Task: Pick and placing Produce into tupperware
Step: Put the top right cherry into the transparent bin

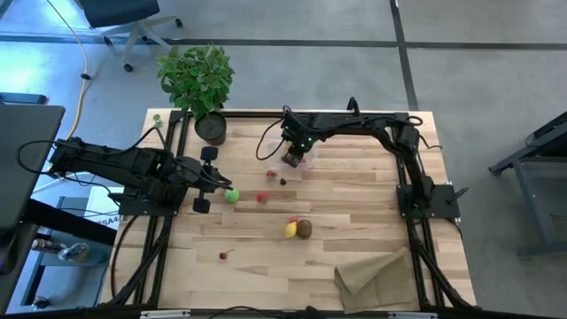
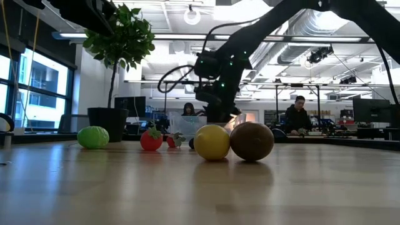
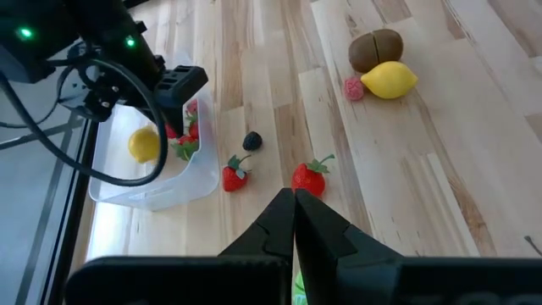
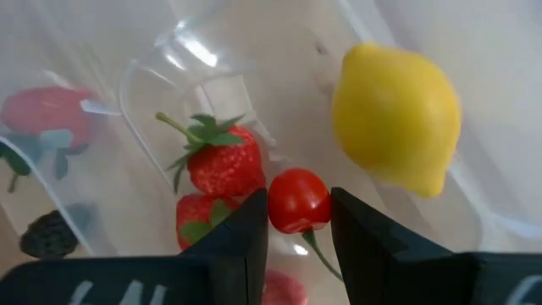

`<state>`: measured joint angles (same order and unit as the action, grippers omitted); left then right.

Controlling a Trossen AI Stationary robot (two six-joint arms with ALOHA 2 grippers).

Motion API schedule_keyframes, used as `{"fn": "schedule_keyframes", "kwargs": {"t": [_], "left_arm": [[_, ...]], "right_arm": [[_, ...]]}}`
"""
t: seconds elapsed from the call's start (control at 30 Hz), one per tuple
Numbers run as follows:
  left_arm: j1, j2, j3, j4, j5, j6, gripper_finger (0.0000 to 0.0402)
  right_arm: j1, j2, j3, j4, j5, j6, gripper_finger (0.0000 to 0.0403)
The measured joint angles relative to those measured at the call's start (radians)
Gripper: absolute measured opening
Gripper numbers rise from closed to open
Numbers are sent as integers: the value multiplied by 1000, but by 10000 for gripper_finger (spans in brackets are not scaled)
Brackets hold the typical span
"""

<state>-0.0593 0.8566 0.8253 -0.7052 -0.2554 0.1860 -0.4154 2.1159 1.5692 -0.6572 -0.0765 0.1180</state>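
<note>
Pale wooden plank tabletop (image 1: 354, 213) carries everything, an office room beyond it. Near its far edge sits the clear rectangular plastic tupperware (image 3: 152, 182), holding a yellow lemon (image 4: 396, 119) and strawberries (image 4: 222, 161). Above it the right gripper (image 4: 298, 212) pinches a small red cherry (image 4: 296, 200), stem hanging over the inside of the container. Left gripper (image 3: 294, 222), fingers pressed together, hangs beside a green lime (image 1: 231, 196). Mid-table, another yellow lemon (image 1: 291, 229) touches a brown kiwi (image 1: 304, 229); loose berries lie between.
</note>
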Motion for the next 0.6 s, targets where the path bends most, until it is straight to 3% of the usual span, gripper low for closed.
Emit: {"fn": "schedule_keyframes", "kwargs": {"t": [0.4,0.6], "left_arm": [[0,0,0,0,0,0,3],[0,0,0,0,0,0,3]], "right_arm": [[-3,0,-3,29,-7,5,101],[-4,0,-3,33,-7,-5,138]]}}
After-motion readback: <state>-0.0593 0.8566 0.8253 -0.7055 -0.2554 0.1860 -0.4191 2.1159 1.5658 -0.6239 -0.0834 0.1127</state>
